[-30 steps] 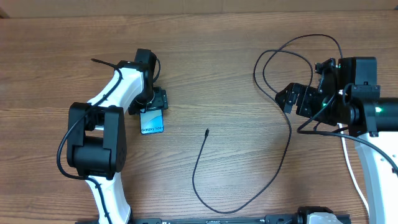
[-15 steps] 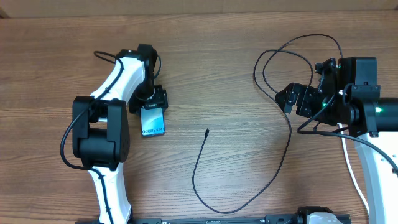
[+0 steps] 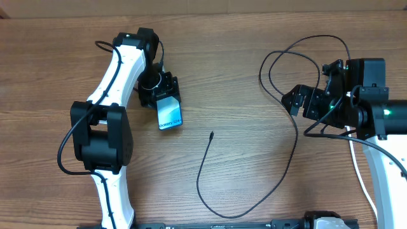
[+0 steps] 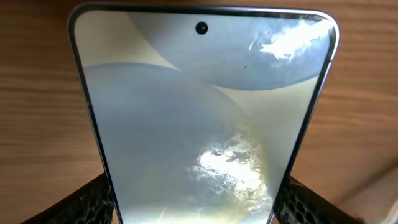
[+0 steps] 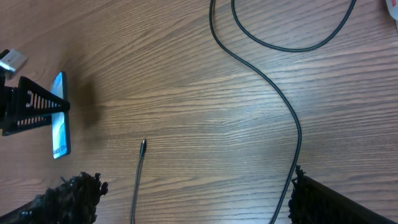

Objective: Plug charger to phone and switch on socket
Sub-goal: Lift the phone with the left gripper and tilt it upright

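Note:
The phone, with a light blue screen and dark text at its near end, is held in my left gripper, which is shut on its sides. It fills the left wrist view between the fingers. It also shows edge-on in the right wrist view. The charger's thin black cable lies on the table with its tip right of the phone. The cable loops up to the right. My right gripper is open and empty over the cable. The socket is hidden, except perhaps a white corner.
A thick white cord runs down the right side under the right arm. The table is brown wood. The cable curves near the front edge.
My left gripper has carried the phone to the right and slightly up, turning it so its near end points right and down. The right arm and the cable have not moved.

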